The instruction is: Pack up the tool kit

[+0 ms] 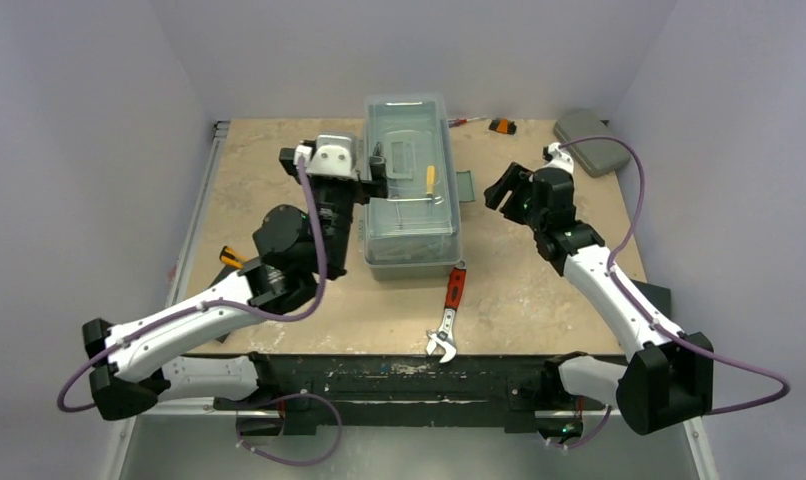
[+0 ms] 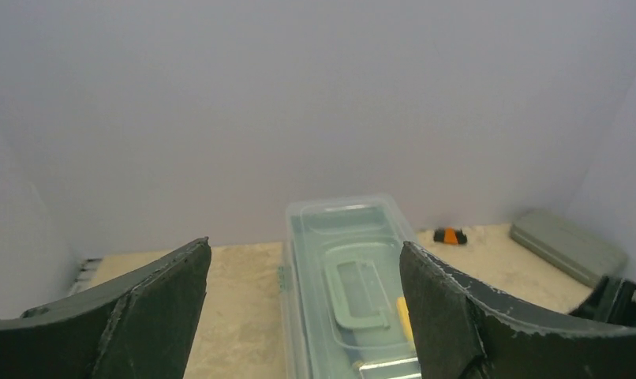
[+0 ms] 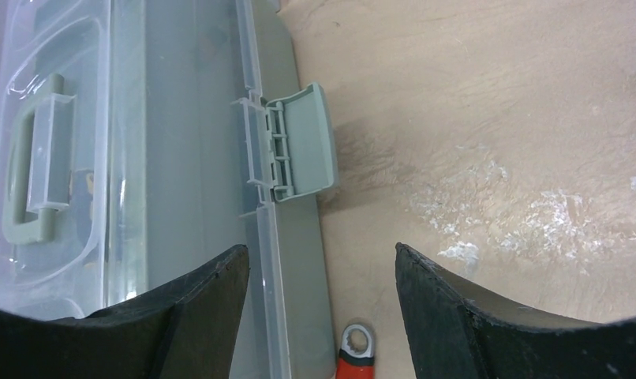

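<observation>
The tool kit (image 1: 411, 185) is a long grey-green box with a translucent lid that lies down on it, in the middle of the table. Its latch (image 1: 465, 185) sticks out flat on the right side, unfastened (image 3: 303, 142). A yellow-handled tool (image 1: 430, 180) shows through the lid. A red-handled wrench (image 1: 449, 312) lies on the table in front of the box (image 3: 356, 359). My left gripper (image 1: 382, 172) is open and empty at the box's left side (image 2: 305, 243). My right gripper (image 1: 497, 193) is open and empty over the table to the right of the box, near the latch (image 3: 320, 248).
A small flat grey case (image 1: 591, 140) lies at the back right (image 2: 567, 245). A small orange and black item (image 1: 502, 126) lies to the right of the box's back end. A yellow and black tool (image 1: 229, 258) lies at the left edge. Walls close in three sides.
</observation>
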### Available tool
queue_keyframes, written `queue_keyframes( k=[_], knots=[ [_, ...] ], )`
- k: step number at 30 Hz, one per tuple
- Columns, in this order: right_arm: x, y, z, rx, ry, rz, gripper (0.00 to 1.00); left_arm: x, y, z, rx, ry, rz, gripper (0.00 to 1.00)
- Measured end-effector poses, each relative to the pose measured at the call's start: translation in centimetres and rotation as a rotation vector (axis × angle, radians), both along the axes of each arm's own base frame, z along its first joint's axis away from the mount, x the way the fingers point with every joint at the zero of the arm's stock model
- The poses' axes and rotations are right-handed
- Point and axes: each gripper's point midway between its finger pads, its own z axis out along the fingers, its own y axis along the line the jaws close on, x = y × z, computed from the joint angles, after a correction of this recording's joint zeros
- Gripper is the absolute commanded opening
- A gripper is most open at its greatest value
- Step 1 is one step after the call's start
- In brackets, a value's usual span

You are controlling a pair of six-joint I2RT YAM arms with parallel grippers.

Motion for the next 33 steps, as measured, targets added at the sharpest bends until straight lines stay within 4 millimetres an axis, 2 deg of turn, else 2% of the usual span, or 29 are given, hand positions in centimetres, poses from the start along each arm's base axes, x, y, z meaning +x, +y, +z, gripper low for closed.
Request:
queue_keyframes(
  k=[2, 7, 11, 14, 17, 19, 20, 21, 26, 28, 33],
  knots=[
    [0.2, 0.2, -0.4, 0.002, 0.008, 0.008, 0.67, 1.0, 0.2, -1.7, -0.029, 0.032, -0.103, 0.88],
    [0.8, 0.7, -2.6, 0.012, 0.07, 0.028, 0.67, 2.7, 1.9, -8.5, -0.09, 0.236, -0.219, 0.9],
    [1.9, -0.1, -4.7, 0.032, 0.141, 0.025, 0.65, 3.9, 2.7, -13.1, -0.143, 0.455, -0.248, 0.93],
    [2.9, -1.4, -6.4, 0.072, 0.193, 0.018, 0.61, 4.5, 2.8, -15.5, -0.173, 0.59, -0.25, 0.96],
    [3.7, -2.7, -8.3, 0.137, 0.24, 0.014, 0.51, 4.7, 2.5, -17.8, -0.196, 0.706, -0.272, 0.97],
    [4.4, -3.3, -9.9, 0.182, 0.272, 0.019, 0.27, 4.8, 2.5, -19.2, -0.212, 0.775, -0.28, 0.98],
    [4.6, -3.4, -10.6, 0.2, 0.286, 0.022, 0.12, 4.9, 2.4, -19.9, -0.217, 0.807, -0.282, 0.98],
    [4.7, -3.3, -11.7, 0.217, 0.308, 0.034, 0.02, 5.0, 2.5, -20.5, -0.221, 0.838, -0.28, 0.98],
    [4.9, -1.9, -16.3, 0.277, 0.423, 0.093, 0.0, 5.4, 2.6, -21.5, -0.236, 0.91, -0.264, 0.98],
    [5.1, -1.3, -17.6, 0.297, 0.447, 0.118, 0.0, 5.4, 2.8, -21.6, -0.246, 0.918, -0.256, 0.99],
    [7.1, 0.6, -18.4, 0.395, 0.426, 0.205, 0.0, 6.0, 2.6, -21.8, -0.252, 0.936, -0.251, 0.99]
  ],
)
